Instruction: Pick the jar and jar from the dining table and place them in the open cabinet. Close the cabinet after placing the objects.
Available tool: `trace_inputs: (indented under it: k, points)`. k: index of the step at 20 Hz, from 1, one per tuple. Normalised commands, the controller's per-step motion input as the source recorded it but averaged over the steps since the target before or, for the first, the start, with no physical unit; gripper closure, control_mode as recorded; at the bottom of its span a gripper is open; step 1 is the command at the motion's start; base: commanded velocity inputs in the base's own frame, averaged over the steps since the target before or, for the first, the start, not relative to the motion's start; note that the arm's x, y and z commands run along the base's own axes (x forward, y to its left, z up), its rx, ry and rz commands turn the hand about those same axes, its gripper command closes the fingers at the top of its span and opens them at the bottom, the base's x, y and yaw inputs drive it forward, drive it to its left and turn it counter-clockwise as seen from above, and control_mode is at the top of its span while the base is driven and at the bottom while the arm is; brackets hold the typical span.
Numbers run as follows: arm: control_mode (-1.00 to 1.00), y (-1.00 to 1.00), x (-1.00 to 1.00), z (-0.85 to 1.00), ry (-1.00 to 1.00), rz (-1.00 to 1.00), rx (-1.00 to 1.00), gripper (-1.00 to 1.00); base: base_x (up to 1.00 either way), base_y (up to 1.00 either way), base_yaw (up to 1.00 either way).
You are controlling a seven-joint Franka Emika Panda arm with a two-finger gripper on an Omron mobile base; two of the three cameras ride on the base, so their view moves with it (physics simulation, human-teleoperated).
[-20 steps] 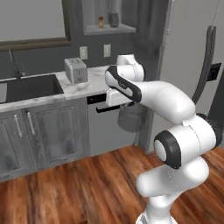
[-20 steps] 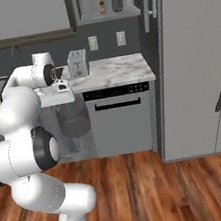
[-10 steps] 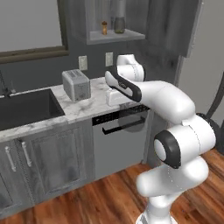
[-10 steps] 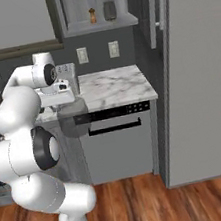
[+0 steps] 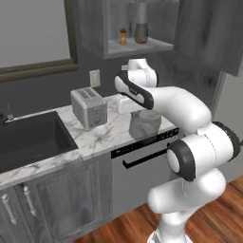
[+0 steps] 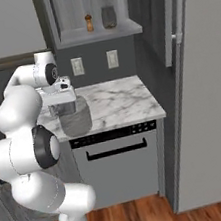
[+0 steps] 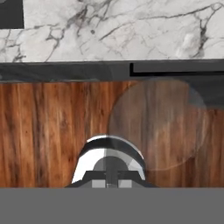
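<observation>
The jar (image 5: 144, 124) in the gripper (image 5: 124, 103) is a squat, wide-bodied vessel of clear, faintly grey glass, so transparent that the counter and dishwasher front show through it. In the left base view it hangs upright just below the white hand, its long axis vertical and its mouth up toward the fingers, poised over the floor in front of the marble counter (image 5: 102, 137) and the dark dishwasher panel (image 5: 142, 152). The right base view shows the same jar (image 6: 75, 116) directly under the gripper (image 6: 60, 97), with the fingers closed around its top, though the grip itself is hard to make out. In the hand view the jar (image 7: 157, 124) appears as a pale round disc over the wooden floor (image 7: 48, 131), seen straight down its axis. Above and behind, the open cabinet (image 6: 95, 31) holds another glassy jar (image 6: 108, 16) standing upright on its shelf, next to a small brown bottle (image 6: 88, 23). A silver toaster (image 5: 88, 107) stands on the counter to the left, beside the dark sink (image 5: 28, 140).
</observation>
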Motion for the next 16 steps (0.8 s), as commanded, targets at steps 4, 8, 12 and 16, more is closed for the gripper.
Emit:
trace_inputs:
  k: [4,8,12,16]
  points:
    - [1.0,0.0,0.0,0.0,0.0,0.0,0.0,1.0,0.05,-0.58,0.03]
    - [1.0,0.0,0.0,0.0,0.0,0.0,0.0,1.0,0.0,-0.55,0.01]
    - [1.0,0.0,0.0,0.0,0.0,0.0,0.0,1.0,0.26,-0.28,0.02]
    - [1.0,0.0,0.0,0.0,0.0,0.0,0.0,1.0,0.6,0.0,0.1]
